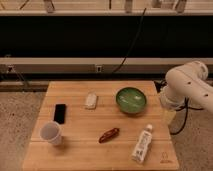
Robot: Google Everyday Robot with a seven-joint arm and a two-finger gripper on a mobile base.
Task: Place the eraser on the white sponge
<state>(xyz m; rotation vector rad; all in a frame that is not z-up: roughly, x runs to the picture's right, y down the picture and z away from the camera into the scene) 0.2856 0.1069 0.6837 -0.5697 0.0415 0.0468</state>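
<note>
Eraser [60,113]: flat on table [80,150], left of white sponge [91,100], apart.
Gripper [169,116]: at table's right edge; grip cannot be told.
Bottle [142,144] label: unreadable.

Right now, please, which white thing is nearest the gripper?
The white bottle, lying front-right; the gripper hangs off the table's right edge, far from cup and sponge.

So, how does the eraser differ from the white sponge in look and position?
The eraser is black; the white sponge is off-white. The eraser's corners look squarer, the sponge's rounded. The eraser lies near the left edge of the table, the sponge nearer the green bowl. Both are small, flat rectangles of similar size, lying apart. The gripper hangs at the table's right side, far from both.
</note>
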